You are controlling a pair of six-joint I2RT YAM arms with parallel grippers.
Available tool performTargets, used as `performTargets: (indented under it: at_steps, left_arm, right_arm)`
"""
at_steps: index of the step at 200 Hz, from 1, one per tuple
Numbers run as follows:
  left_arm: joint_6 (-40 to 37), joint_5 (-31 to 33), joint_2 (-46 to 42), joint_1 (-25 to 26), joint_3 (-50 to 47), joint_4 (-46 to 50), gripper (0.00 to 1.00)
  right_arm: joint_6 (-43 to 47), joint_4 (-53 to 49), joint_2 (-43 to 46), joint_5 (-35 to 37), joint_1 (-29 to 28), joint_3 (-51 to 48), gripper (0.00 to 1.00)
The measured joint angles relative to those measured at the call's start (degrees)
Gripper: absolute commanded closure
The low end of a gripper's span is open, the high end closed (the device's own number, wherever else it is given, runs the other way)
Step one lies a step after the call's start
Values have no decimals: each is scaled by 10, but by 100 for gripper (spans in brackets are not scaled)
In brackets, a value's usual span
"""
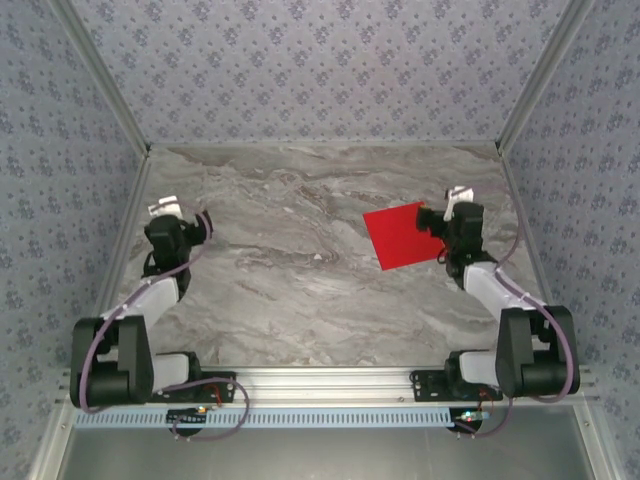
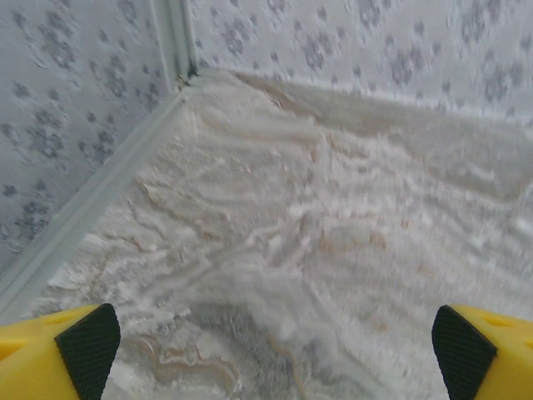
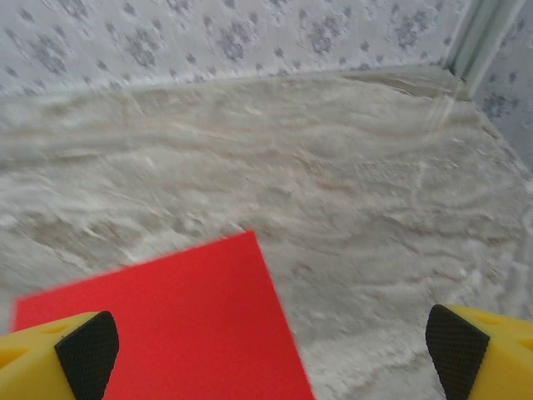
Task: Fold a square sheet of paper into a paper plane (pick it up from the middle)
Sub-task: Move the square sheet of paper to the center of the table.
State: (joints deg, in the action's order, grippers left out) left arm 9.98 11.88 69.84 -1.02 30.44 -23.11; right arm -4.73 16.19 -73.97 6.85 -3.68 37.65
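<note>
A flat square sheet of bright red paper (image 1: 402, 235) lies on the marble table, right of centre. My right gripper (image 1: 440, 232) hovers at the sheet's right edge. In the right wrist view the red paper (image 3: 166, 325) covers the lower left, reaching under the left finger, and the right gripper (image 3: 262, 354) stands wide open with its pads (image 3: 87, 350) far apart. My left gripper (image 1: 200, 225) is at the table's left side, far from the paper. It too is open (image 2: 271, 354), with bare marble between its pads (image 2: 87, 346).
The marble table (image 1: 300, 290) is walled by patterned panels at the back and both sides. A metal rail (image 1: 330, 385) runs along the near edge by the arm bases. The left wall's corner post (image 2: 171, 42) stands close ahead of the left gripper.
</note>
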Motion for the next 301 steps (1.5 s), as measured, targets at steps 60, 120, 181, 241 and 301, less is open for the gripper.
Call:
performTargets:
  at_steps: [60,120,181,241,301]
  left_arm:
    - [102,-21,-33,0,171,265,1]
    - [123,-87,-33,0,201,360,1]
    - [127,-108,-17,0,201,367,1]
    - [139,-132,-6,0,201,366,1]
    - [148,-156,19,1,201,365,1]
  right_arm:
    - [-177,-180,-138,-88,-100,192,0]
    - [-298,-284,-294,-116,-127,277,0]
    - [-324,-351,-336,-110,-90,317,0]
    - [-334,-367,-336,-109,-134,301,0]
    - [-358,-375,-300,-83,-302,255,4]
